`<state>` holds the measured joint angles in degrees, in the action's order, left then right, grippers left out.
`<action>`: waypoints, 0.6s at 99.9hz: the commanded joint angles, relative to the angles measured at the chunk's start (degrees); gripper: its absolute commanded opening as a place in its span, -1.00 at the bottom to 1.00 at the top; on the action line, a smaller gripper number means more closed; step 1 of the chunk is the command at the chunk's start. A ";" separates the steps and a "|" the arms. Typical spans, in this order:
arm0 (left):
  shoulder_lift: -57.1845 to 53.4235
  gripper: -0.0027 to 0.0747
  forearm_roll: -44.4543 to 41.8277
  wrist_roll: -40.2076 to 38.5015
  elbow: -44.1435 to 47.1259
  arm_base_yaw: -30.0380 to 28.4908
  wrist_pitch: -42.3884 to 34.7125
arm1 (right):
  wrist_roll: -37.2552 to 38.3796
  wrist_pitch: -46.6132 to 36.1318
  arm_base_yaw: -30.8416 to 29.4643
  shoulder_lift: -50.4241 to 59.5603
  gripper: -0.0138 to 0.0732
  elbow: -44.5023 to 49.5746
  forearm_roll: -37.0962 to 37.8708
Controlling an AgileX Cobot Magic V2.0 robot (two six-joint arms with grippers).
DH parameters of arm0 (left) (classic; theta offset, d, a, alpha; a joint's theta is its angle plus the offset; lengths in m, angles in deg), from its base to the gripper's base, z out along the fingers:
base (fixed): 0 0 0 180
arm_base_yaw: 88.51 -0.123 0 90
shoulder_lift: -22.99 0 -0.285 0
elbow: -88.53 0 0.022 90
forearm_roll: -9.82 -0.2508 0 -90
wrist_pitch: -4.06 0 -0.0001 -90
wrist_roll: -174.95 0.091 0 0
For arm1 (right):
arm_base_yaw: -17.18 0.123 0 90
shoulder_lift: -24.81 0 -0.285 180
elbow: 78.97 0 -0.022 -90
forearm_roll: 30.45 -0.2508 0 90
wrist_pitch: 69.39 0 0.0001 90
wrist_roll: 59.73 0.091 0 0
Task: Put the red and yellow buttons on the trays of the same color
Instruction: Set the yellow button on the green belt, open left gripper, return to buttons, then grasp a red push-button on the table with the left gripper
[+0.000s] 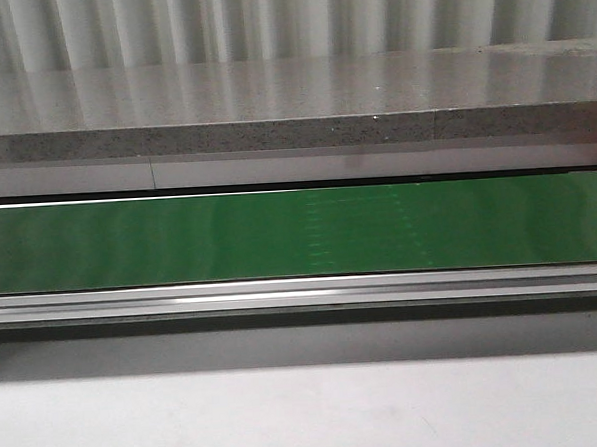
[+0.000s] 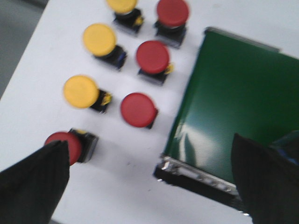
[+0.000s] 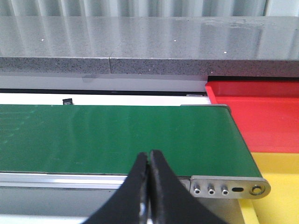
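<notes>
In the left wrist view several red buttons (image 2: 138,109) and three yellow buttons (image 2: 81,91) stand in rows on the white table beside the end of the green belt (image 2: 233,102). One more red button (image 2: 65,145) sits just by one finger. My left gripper (image 2: 149,179) is open over bare table, nothing between its fingers. My right gripper (image 3: 149,158) is shut and empty, hanging in front of the green belt (image 3: 112,135). Past the belt's end lie the red tray (image 3: 261,121) and the yellow tray (image 3: 275,186). No gripper or button shows in the front view, only a sliver of the red tray at its right edge.
The green conveyor belt (image 1: 299,233) runs across the front view, with an aluminium rail (image 1: 302,293) on its near side. A grey stone ledge (image 1: 292,104) stands behind it. White table (image 1: 308,413) lies in front.
</notes>
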<state>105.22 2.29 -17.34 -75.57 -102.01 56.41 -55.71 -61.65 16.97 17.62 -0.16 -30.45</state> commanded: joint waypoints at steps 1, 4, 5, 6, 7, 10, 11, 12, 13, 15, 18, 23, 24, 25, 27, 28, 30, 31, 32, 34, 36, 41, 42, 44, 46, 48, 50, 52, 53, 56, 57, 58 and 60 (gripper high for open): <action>-1.65 0.80 -1.09 -1.52 1.53 -3.92 -1.84 | -0.35 -4.81 0.05 0.90 -0.84 0.03 0.32; -1.65 0.80 -1.12 -2.08 2.85 -5.23 -2.69 | -0.35 -4.81 0.05 0.90 -0.84 0.03 0.32; -1.65 0.80 -1.12 -2.10 3.52 -5.87 -2.88 | -0.35 -4.81 0.05 0.90 -0.84 0.03 0.32; -1.65 0.80 -1.12 -2.10 3.87 -6.18 -3.09 | -0.35 -4.81 0.05 0.90 -0.84 0.03 0.32; -1.65 0.80 -1.12 -2.10 4.59 -6.49 -3.56 | -0.35 -4.81 0.05 0.90 -0.84 0.03 0.32; -1.65 0.80 -1.12 -2.10 6.10 -7.96 -4.41 | -0.35 -4.81 0.05 0.90 -0.84 0.03 0.32; -1.65 0.80 -1.12 -2.10 6.48 -8.25 -4.87 | -0.35 -4.81 0.05 0.90 -0.84 0.03 0.32; -1.65 0.80 -1.12 -2.21 7.23 -8.79 -5.10 | -0.35 -4.81 0.05 0.90 -0.84 0.03 0.32; -1.65 0.80 -1.12 -2.18 7.60 -9.06 -5.31 | -0.35 -4.81 0.05 0.90 -0.84 0.03 0.32; -1.65 0.80 -1.12 -2.33 8.69 -9.79 -6.05 | -0.35 -4.81 0.05 0.90 -0.84 0.03 0.32; -1.65 0.80 -1.12 -2.51 10.12 -10.69 -7.46 | -0.35 -4.81 0.05 0.90 -0.84 0.03 0.32; -1.65 0.80 -1.12 -3.66 12.31 -11.94 -9.57 | -0.35 -4.81 0.05 0.90 -0.84 0.03 0.32; -1.65 0.80 -1.12 -3.81 12.83 -12.23 -9.86 | -0.35 -4.81 0.05 0.90 -0.84 0.03 0.32; -1.65 0.80 -1.12 -3.79 13.08 -12.36 -10.44 | -0.35 -4.81 0.05 0.90 -0.84 0.03 0.32; -1.54 0.80 -1.12 -3.79 13.75 -12.73 -10.97 | -0.35 -4.81 0.05 0.90 -0.84 0.03 0.32; -1.54 0.80 -1.12 -3.79 14.13 -12.83 -11.43 | -0.35 -4.81 0.05 0.90 -0.84 0.03 0.32; -1.54 0.80 -1.12 -3.79 14.45 -13.01 -12.03 | -0.35 -4.81 0.05 0.90 -0.84 0.03 0.32; -1.40 0.80 -1.12 -3.79 14.73 -13.13 -12.23 | -0.35 -4.81 0.05 0.90 -0.84 0.03 0.32; -1.38 0.80 -1.12 -3.79 14.84 -13.25 -12.61 | -0.35 -4.81 0.05 0.90 -0.84 0.03 0.32; -1.13 0.80 -1.12 -3.79 14.98 -13.25 -12.87 | -0.35 -4.81 0.05 0.90 -0.84 0.03 0.32; -1.00 0.80 -1.01 -3.79 15.13 -13.37 -13.18 | -0.35 -4.81 0.05 0.90 -0.84 0.03 0.32; -0.61 0.80 -0.90 -3.79 15.13 -13.37 -13.86 | -0.35 -4.81 0.05 0.90 -0.84 0.03 0.32; -0.63 0.80 -0.92 -3.79 15.13 -13.37 -13.99 | -0.35 -4.81 0.05 0.90 -0.84 0.03 0.32; -0.38 0.80 -0.92 -3.79 15.13 -13.37 -14.30 | -0.35 -4.81 0.05 0.90 -0.84 0.03 0.32; -0.27 0.80 -0.92 -3.79 15.13 -13.37 -14.57 | -0.35 -4.81 0.05 0.90 -0.84 0.03 0.32; -0.14 0.80 -0.92 -3.79 15.13 -13.37 -14.69 | -0.35 -4.81 0.05 0.90 -0.84 0.03 0.32; 0.00 0.80 -0.92 -3.79 15.13 -13.37 -14.97 | -0.35 -4.81 0.05 0.90 -0.84 0.03 0.32; 0.16 0.80 -0.92 -3.79 15.13 -13.37 -15.37 | -0.35 -4.81 0.05 0.90 -0.84 0.03 0.32; 0.29 0.80 -0.92 -3.79 15.13 -13.37 -15.53 | -0.35 -4.81 0.05 0.90 -0.84 0.03 0.32; 0.42 0.80 -1.08 -3.79 15.13 -13.37 -15.94 | -0.35 -4.81 0.05 0.90 -0.84 0.03 0.32; 0.58 0.80 -1.03 -3.79 15.13 -13.37 -15.94 | -0.35 -4.81 0.05 0.90 -0.84 0.03 0.32; 0.72 0.80 -1.17 -3.79 15.13 -13.37 -16.15 | -0.35 -4.81 0.05 0.90 -0.84 0.03 0.32; 0.94 0.80 -1.27 -3.79 15.01 -13.37 -16.35 | -0.35 -4.81 0.05 0.90 -0.84 0.03 0.32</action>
<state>106.64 1.56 -20.41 -59.27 -115.43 43.35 -55.71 -61.65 16.97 17.62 -0.16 -30.45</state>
